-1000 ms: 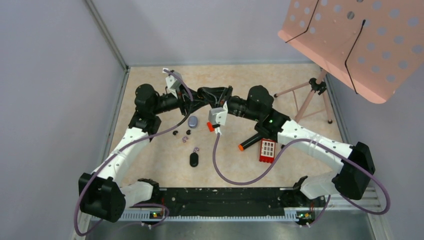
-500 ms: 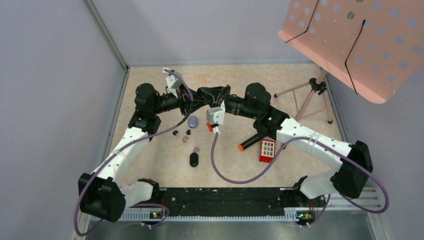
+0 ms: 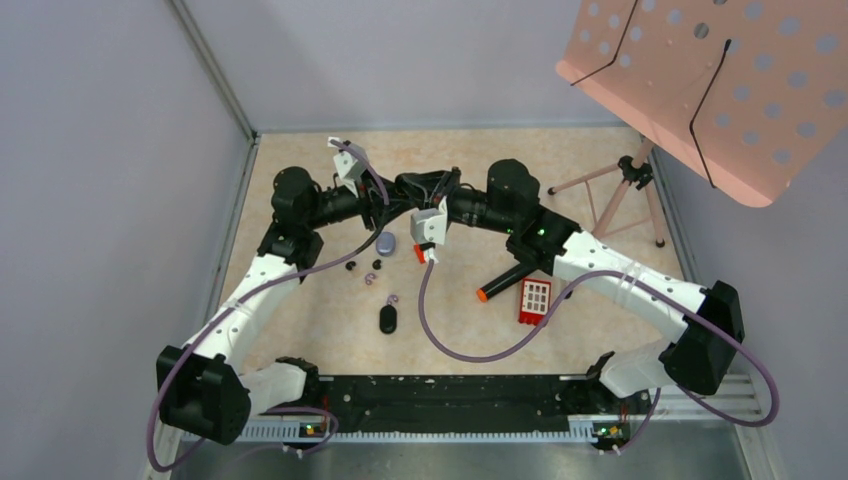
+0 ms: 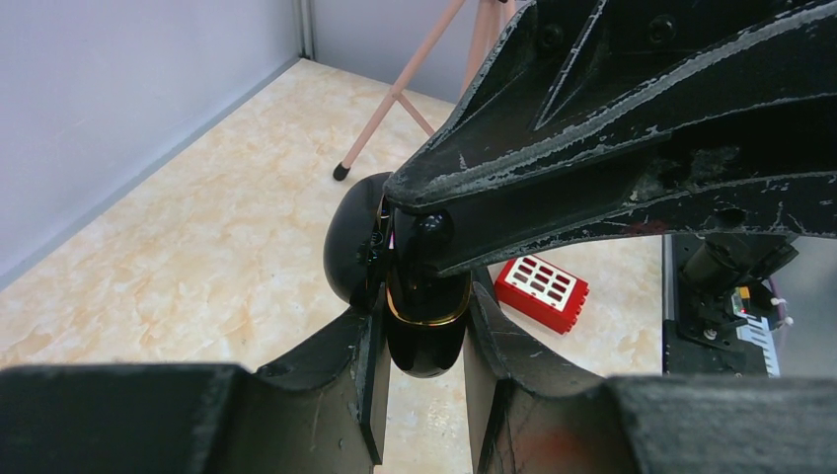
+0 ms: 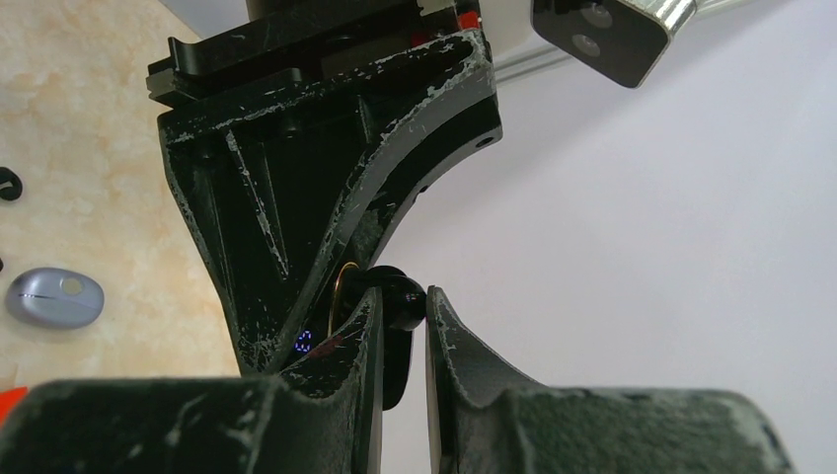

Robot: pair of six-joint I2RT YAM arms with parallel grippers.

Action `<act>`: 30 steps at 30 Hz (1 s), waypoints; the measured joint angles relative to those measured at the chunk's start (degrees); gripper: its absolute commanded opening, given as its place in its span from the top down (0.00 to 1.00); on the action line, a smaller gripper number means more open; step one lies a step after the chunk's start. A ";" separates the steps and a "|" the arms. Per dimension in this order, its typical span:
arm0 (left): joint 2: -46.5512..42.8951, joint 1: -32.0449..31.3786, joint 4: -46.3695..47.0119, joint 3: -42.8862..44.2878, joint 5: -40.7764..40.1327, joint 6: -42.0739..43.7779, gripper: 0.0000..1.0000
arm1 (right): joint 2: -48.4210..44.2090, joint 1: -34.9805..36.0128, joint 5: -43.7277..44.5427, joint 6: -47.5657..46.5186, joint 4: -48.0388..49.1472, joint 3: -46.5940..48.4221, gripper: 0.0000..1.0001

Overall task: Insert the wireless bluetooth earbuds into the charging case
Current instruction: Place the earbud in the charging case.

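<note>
My left gripper [image 4: 424, 314] is shut on the black charging case [image 4: 426, 341], which has a gold rim; its open lid [image 4: 347, 242] stands to the left. My right gripper [image 5: 403, 299] is shut on a small black earbud [image 5: 400, 294] and holds it against the case's open mouth [image 5: 341, 286]. The earbud [image 4: 432, 229] also shows in the left wrist view, just above the case. In the top view both grippers [image 3: 425, 187] meet above the table's far middle. Loose earbuds [image 3: 351, 267] [image 3: 377, 265] lie on the table, two with purple parts [image 3: 369, 278] [image 3: 392, 298].
A grey oval object [image 3: 386, 243] and a black oval one [image 3: 388, 319] lie near the loose buds. A red block [image 3: 535, 300] and a black marker with an orange cap [image 3: 503, 281] lie to the right. A pink perforated stand on a tripod [image 3: 630, 172] stands at the back right.
My right arm has shifted slightly left, its gripper staying against the left gripper and the case. The left arm has held still.
</note>
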 measured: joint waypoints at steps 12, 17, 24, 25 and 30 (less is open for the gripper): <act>0.00 -0.26 0.28 0.00 -1.88 -0.24 1.00 | 0.00 0.00 0.39 0.83 0.59 -0.11 0.75; 0.00 -0.22 0.46 -0.20 -2.95 -0.11 1.00 | 0.00 0.00 0.59 1.36 -0.63 -0.04 0.71; 0.00 -0.22 -0.07 -0.35 -3.08 0.26 1.00 | 0.00 -0.02 1.20 2.67 -1.29 0.83 0.54; 0.00 -0.22 -0.02 -0.35 -3.06 0.31 1.00 | 0.00 -0.02 1.22 2.86 -1.49 1.09 0.54; 0.00 -0.22 -0.02 -0.35 -2.49 0.68 1.00 | 0.13 -0.02 1.25 5.01 -3.50 2.71 0.48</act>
